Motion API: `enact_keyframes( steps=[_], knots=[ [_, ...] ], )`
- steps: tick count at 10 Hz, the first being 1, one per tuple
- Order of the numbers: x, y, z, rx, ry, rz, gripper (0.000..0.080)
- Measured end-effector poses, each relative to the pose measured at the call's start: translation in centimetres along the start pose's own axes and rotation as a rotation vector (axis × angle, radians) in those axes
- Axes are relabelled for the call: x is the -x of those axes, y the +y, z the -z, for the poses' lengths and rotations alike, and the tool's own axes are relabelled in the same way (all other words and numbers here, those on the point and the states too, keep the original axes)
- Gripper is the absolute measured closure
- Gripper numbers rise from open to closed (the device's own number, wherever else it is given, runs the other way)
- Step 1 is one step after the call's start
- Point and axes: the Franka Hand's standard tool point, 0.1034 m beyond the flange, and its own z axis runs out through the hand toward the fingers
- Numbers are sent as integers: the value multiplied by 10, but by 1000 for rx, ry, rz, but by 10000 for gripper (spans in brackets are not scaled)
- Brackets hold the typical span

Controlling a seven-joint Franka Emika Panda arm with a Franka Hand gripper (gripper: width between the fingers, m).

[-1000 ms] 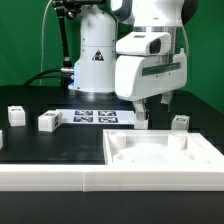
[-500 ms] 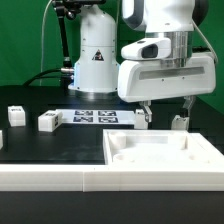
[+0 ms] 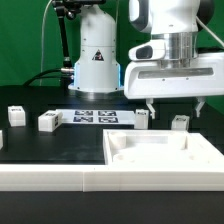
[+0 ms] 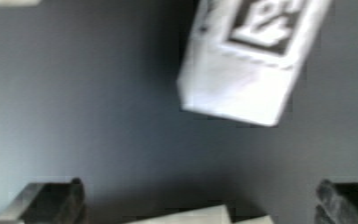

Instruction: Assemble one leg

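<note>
Gripper [image 3: 177, 107] first: it's spread wide and holding nothing, with one finger [image 3: 150, 108] down at centre-right of the exterior frame and the other out near the right edge. Between them and a touch lower stands the leg [image 3: 180, 122], on the dark table right of centre, just behind the far rim of the big white tabletop [image 3: 165, 150]. The wrist view tells the truer story, though: the leg [image 4: 247, 60], tag showing, lies tilted ahead of the gripper [image 4: 197, 200], not yet between the dark fingertips [image 4: 51, 200]. So this looks like the approach step, lining up for the pick. I'd say the next move calls for carrying the jaws on over the leg, squaring them to its flat sides, dropping down and closing. Further out, a second leg [image 3: 143, 118] sits well ahead of the inner finger, clear of it. The marker board [image 3: 95, 116] lies left of centre, and two more small white pieces sit at far left. Against a second ago, the hand has swung to the exterior view's right, off that second leg and over this one, and its fingers are still spread wide.
</note>
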Motion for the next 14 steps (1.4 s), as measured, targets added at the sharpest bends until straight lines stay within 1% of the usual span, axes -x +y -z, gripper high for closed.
enact_keyframes(
  steps=[1, 3, 5, 7, 8, 9, 10, 11, 12, 13, 14],
  knots=[
    [1, -2, -1, -8, -5, -108, 150],
    [3, -4, -1, -17, -10, -233, 150],
    [3, -2, -2, -15, -22, -222, 150],
    [4, -5, -3, -17, -18, -211, 150],
    [7, 1, -4, 0, -92, -174, 150],
    [2, 4, -3, 1, -130, -169, 150],
    [2, 7, -2, 1, -185, -152, 150],
    [2, 7, -2, 3, -227, -137, 150],
    [4, 7, -2, 6, -306, -119, 150],
    [3, 8, -2, -3, -396, -127, 150],
    [0, 5, -2, -4, -429, -129, 150]
  ],
)
